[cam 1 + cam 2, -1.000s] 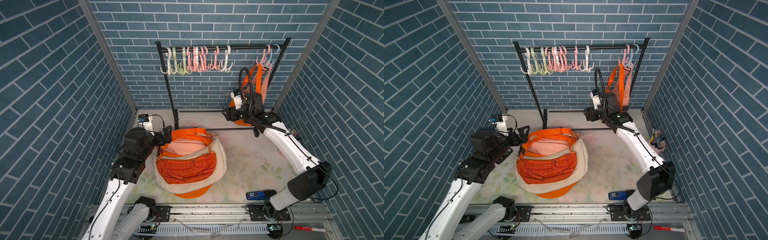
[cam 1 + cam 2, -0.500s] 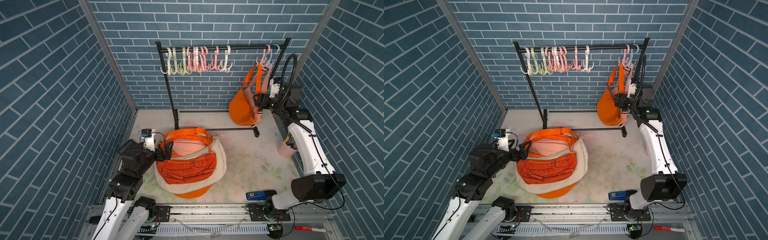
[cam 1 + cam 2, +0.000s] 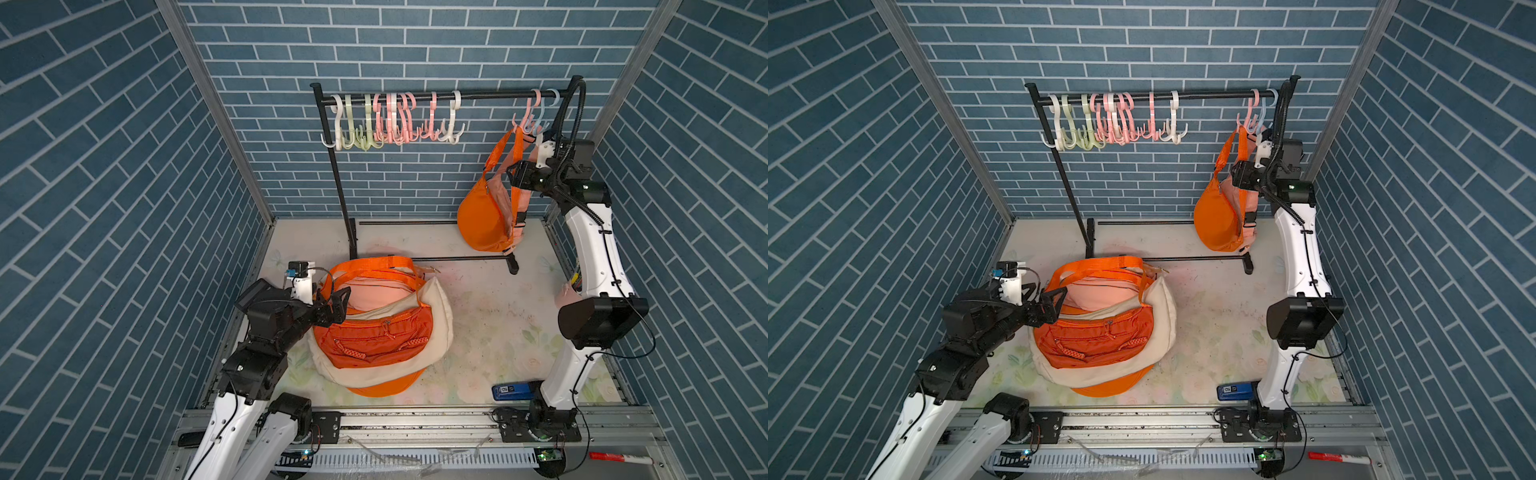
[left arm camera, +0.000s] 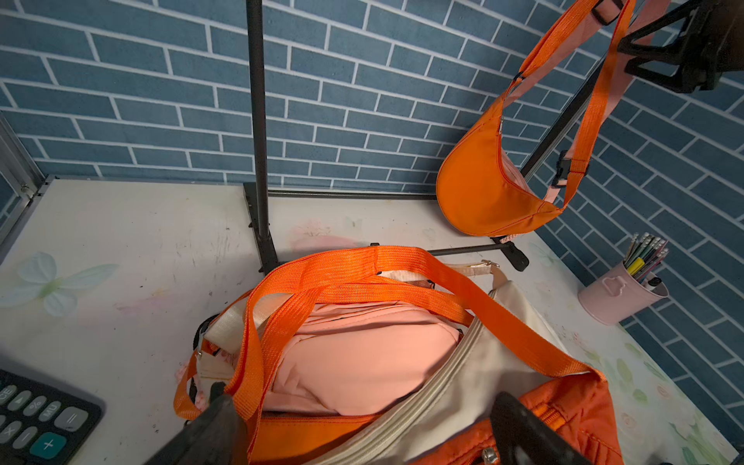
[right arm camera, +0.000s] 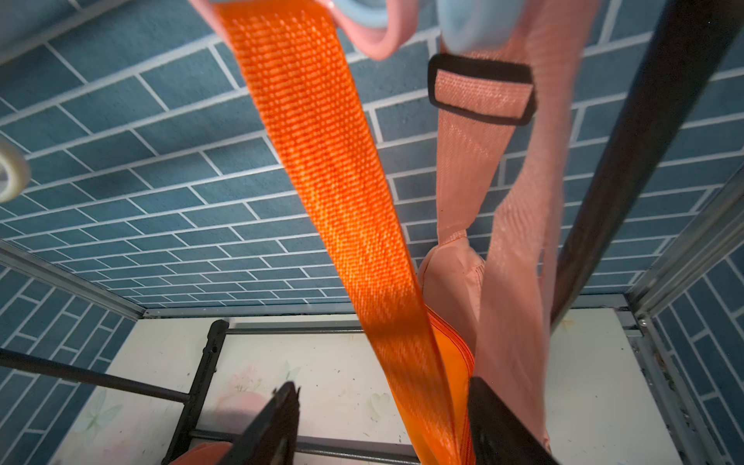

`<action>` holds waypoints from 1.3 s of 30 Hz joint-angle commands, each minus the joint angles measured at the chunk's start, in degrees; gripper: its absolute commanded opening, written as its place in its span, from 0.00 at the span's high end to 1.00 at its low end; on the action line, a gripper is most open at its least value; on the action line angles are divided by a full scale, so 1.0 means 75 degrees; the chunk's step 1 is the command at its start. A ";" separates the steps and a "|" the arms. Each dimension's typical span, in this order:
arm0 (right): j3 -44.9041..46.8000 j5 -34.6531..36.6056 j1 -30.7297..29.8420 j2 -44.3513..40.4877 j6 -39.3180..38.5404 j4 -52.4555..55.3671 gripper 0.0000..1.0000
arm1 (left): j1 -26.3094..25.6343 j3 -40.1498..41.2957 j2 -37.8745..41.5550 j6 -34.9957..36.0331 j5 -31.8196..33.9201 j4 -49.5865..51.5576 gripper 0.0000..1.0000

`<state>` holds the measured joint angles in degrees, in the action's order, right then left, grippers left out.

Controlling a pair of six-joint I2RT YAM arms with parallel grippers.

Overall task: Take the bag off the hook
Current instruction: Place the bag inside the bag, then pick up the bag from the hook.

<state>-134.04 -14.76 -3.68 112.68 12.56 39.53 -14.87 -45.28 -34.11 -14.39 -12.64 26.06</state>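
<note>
1. Orange webbing, the strap [image 5: 322, 161] of the hanging orange bag [image 3: 482, 216], runs between the fingers of the right gripper [image 5: 382, 384]. The jaws stand apart, not clamped: the strap lies close to one finger and clear of the other.
2. This bag hangs by its strap from a pink hook [image 3: 530, 112] near the right end of the black rail [image 3: 478, 96], with its body low beside the rack's right post.
3. A pink bag [image 3: 1250, 203] hangs just behind it, its pink strap [image 5: 475, 161] beside the orange one.
4. Farther off, the left gripper [image 4: 362, 396] holds nothing, jaws wide apart, at the edge of a pile of bags [image 3: 374, 332] on the worktop [image 3: 490, 316].
5. A pencil cup [image 4: 616, 294] stands by the right wall.
</note>
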 commanded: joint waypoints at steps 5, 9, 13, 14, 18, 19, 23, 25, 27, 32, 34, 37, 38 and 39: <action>-0.1366 -0.0298 0.0040 0.0936 0.0084 0.0566 0.40 | 0.0038 0.0008 -0.0023 0.0142 0.0162 0.0059 0.01; -0.1930 -0.0550 0.0034 0.1422 0.0476 0.0566 0.60 | 0.0049 0.0014 -0.0080 0.0138 0.0165 0.0061 0.01; -0.2108 -0.0790 -0.0004 0.1576 0.0756 0.0487 1.00 | 0.0067 0.0018 -0.0091 0.0149 0.0188 0.0078 0.01; -0.2090 -0.0840 -0.0020 0.1562 0.0779 0.0473 1.00 | 0.0072 0.0020 -0.0084 0.0144 0.0186 0.0066 0.01; -0.1896 -0.0969 -0.0175 0.1401 0.0763 0.0466 1.00 | 0.0073 0.0016 -0.0093 0.0138 0.0176 0.0057 0.01; -0.1829 -0.0993 -0.0232 0.1345 0.0757 0.0472 1.00 | 0.0073 0.0024 -0.0093 0.0139 0.0163 0.0062 0.01; -0.1644 -0.1037 -0.0540 0.1151 0.0696 0.0483 1.00 | 0.0085 0.0045 -0.0059 0.0115 0.0173 0.0064 0.01; -0.1612 -0.1002 -0.0719 0.1070 0.0637 0.0528 1.00 | 0.0085 0.0039 -0.0035 0.0119 0.0203 0.0062 0.01; -0.1548 -0.0985 -0.0904 0.1014 0.0589 0.0565 1.00 | 0.0085 0.0046 -0.0028 0.0126 0.0234 0.0075 0.01; -0.1510 -0.0923 -0.1346 0.0931 0.0494 0.0691 1.00 | 0.0085 0.0047 0.0018 0.0139 0.0304 0.0109 0.01; -0.1511 -0.0911 -0.1522 0.0900 0.0471 0.0748 1.00 | 0.0085 0.0055 0.0047 0.0115 0.0281 0.0090 0.01; -0.1570 -0.0969 -0.1879 0.0878 0.0343 0.0903 1.00 | 0.0085 0.0079 0.0077 0.0102 0.0246 0.0062 0.01; -0.1711 -0.0973 -0.2016 0.0908 0.0226 0.1057 1.00 | 0.0085 0.0083 0.0089 0.0095 0.0239 0.0052 0.01; -0.1879 -0.0956 -0.2160 0.0955 0.0108 0.1279 1.00 | 0.0085 0.0083 0.0095 0.0102 0.0224 0.0046 0.01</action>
<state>-146.43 -20.84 -17.43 121.86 16.12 43.51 -14.63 -45.28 -33.89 -14.11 -11.20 26.26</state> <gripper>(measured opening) 0.048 0.994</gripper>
